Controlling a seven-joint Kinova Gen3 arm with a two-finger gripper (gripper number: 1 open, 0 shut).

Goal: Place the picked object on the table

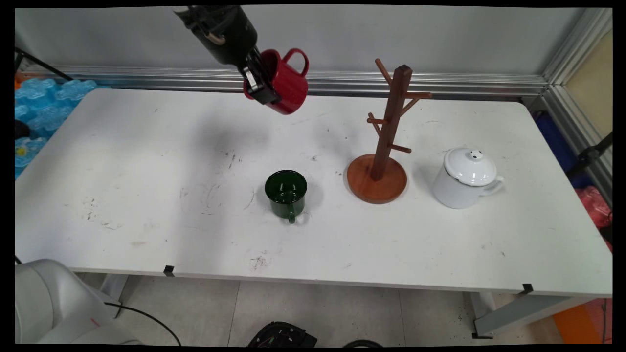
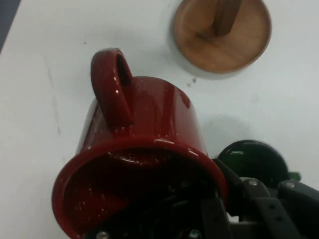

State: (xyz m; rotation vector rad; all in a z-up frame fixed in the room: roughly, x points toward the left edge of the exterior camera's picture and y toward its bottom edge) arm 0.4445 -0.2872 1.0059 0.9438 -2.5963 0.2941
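Table: white top [image 1: 146,205], scuffed with dark marks, filling most of the main view; front edge runs along the lower part of the frame.
Room: grey wall [image 1: 391,34] behind, aluminium rail [image 1: 440,83] along the table's far edge, tiled floor [image 1: 342,313] below the front edge.
Clutter beside table: blue bubbled sheet [image 1: 44,105] at the left edge of the frame.
Open room: wide bare stretch on the left half of the top; another strip along the front edge.
Mug tree: brown wooden stand [image 1: 386,142] with round base, right of centre, upright.
Pot: white lidded enamel pot [image 1: 464,178] just right of the stand's base, apart from it.
Gripper: black gripper [image 1: 259,85] at top centre, raised above the table.
Jaws: closed over the rim of the red mug [image 1: 288,83], one finger inside, one outside.
Red mug: lifted clear of the table, tilted, handle up, left of the stand's top.
Green mug: dark green mug [image 1: 286,193] upright at centre, handle toward the front edge, left of the stand's base.
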